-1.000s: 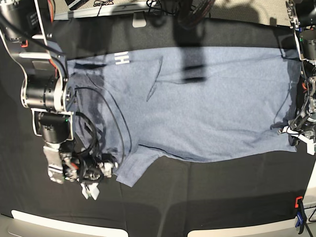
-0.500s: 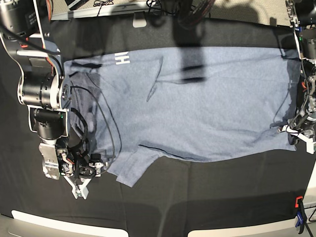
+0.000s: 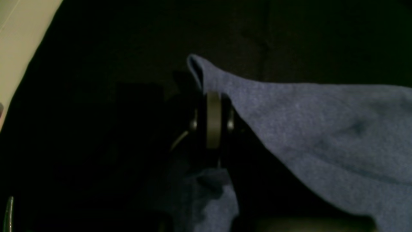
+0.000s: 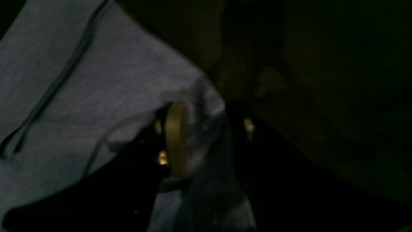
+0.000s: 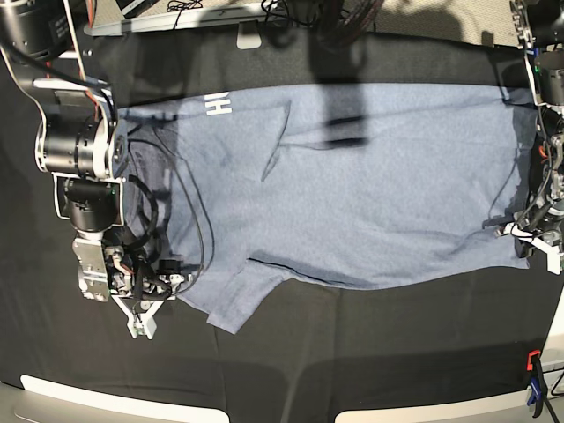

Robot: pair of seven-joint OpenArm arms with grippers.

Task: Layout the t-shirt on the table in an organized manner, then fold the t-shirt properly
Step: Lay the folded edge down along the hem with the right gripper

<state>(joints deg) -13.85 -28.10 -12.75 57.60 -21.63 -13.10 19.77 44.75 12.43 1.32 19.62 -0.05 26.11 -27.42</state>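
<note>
T-shirt (image 5: 352, 185): we saw it spread across the table (image 5: 352, 352), lettering at 11 o'clock.
Left gripper (image 5: 529, 236): at 3 o'clock, jaws clamped together on the shirt's corner.
Right gripper (image 5: 141, 317): at 8 o'clock, jaws apart astride the sleeve edge; we could not tell any grip.
</note>
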